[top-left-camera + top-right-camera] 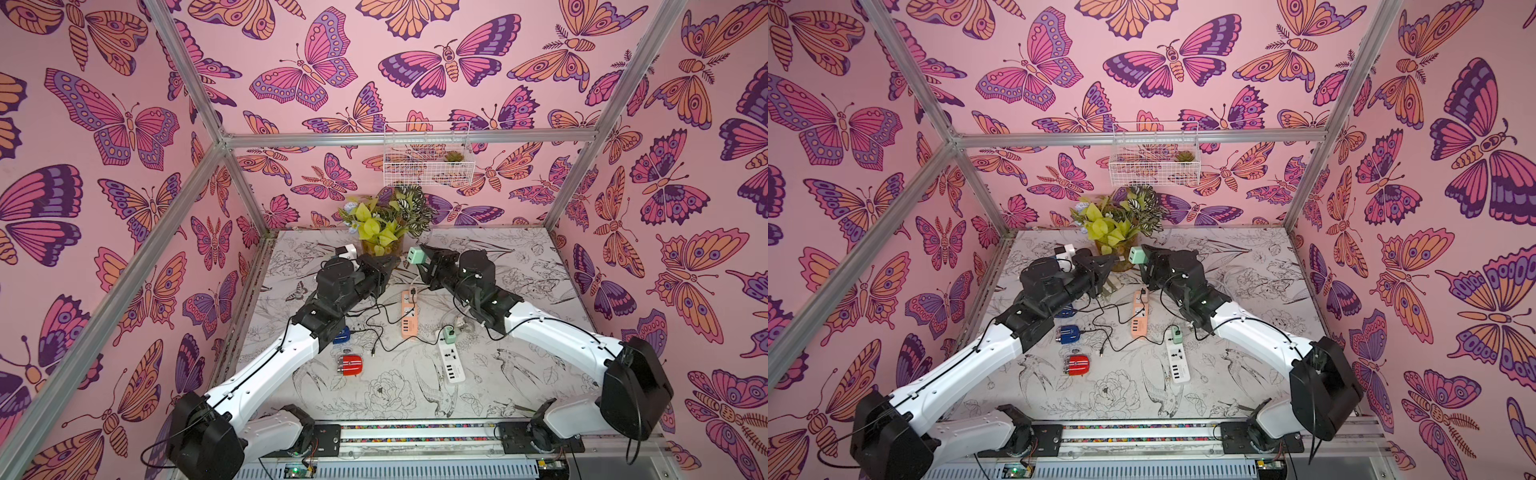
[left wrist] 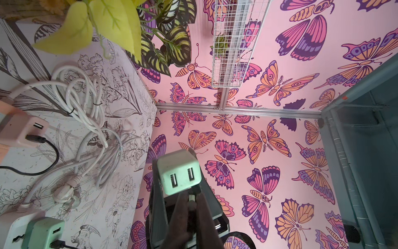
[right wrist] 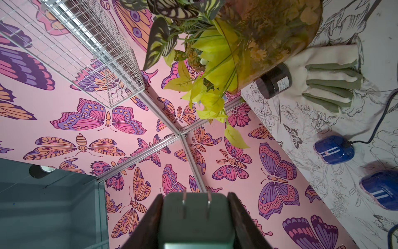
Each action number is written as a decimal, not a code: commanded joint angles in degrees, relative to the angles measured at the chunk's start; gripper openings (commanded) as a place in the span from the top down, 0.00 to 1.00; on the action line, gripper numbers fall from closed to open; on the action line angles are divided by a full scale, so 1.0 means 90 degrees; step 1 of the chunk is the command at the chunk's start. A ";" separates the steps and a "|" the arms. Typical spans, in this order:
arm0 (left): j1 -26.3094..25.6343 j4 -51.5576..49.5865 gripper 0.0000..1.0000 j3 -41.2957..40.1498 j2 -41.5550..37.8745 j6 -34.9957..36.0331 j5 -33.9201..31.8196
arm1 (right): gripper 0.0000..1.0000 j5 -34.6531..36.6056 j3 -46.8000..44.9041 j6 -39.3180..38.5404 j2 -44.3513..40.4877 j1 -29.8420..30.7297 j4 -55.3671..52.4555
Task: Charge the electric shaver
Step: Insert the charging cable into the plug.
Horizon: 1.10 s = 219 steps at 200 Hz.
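Right hand (image 3: 195, 197) gripping green charger (image 3: 195, 222), left hand (image 1: 395, 261) pinching plug (image 2: 191, 197) just beside it

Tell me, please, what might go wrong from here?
1. The plug in the left tool is not lined up with either port on the charger; pushing now might jam it against the casing.
2. The right tool holds the charger in mid-air by its sides, so a push could make it slip.

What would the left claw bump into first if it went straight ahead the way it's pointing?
The green charger held by the right gripper. The left gripper, pinching a USB plug, points straight at its ports; the gap looks small, though depth is hard to judge.
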 commanded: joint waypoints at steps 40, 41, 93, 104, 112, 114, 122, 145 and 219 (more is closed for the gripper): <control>-0.0115 0.0009 1.00 -0.0007 0.0164 0.0079 -0.0154 | 1.00 -0.0071 0.0370 -0.0037 0.0175 -0.0038 0.0377; -0.0115 -0.0001 1.00 -0.0009 0.0158 0.0074 -0.0161 | 1.00 -0.0073 0.0371 -0.0041 0.0173 -0.0039 0.0373; -0.0115 -0.0210 1.00 0.0084 0.0187 0.0108 -0.0338 | 1.00 -0.0227 0.0345 -0.0128 0.0117 -0.0039 0.0333; -0.0115 -0.0206 1.00 0.0115 0.0235 0.0108 -0.0307 | 1.00 -0.0222 0.0334 -0.0150 0.0092 -0.0039 0.0290; -0.0115 -0.0206 1.00 0.0124 0.0246 0.0101 -0.0294 | 1.00 -0.0229 0.0334 -0.0169 0.0082 -0.0039 0.0272; -0.0115 -0.0206 1.00 0.0125 0.0252 0.0094 -0.0294 | 1.00 -0.0229 0.0334 -0.0171 0.0082 -0.0039 0.0272; -0.0114 -0.0206 1.00 0.0135 0.0250 0.0098 -0.0309 | 1.00 -0.0251 0.0334 -0.0181 0.0081 -0.0039 0.0251; -0.0115 -0.0215 1.00 0.0164 0.0249 0.0110 -0.0333 | 1.00 -0.0314 0.0323 -0.0210 0.0091 -0.0039 0.0252; -0.0106 -0.0256 1.00 0.0220 0.0284 0.0027 -0.0258 | 1.00 -0.0431 0.0283 -0.0336 0.0076 -0.0039 0.0175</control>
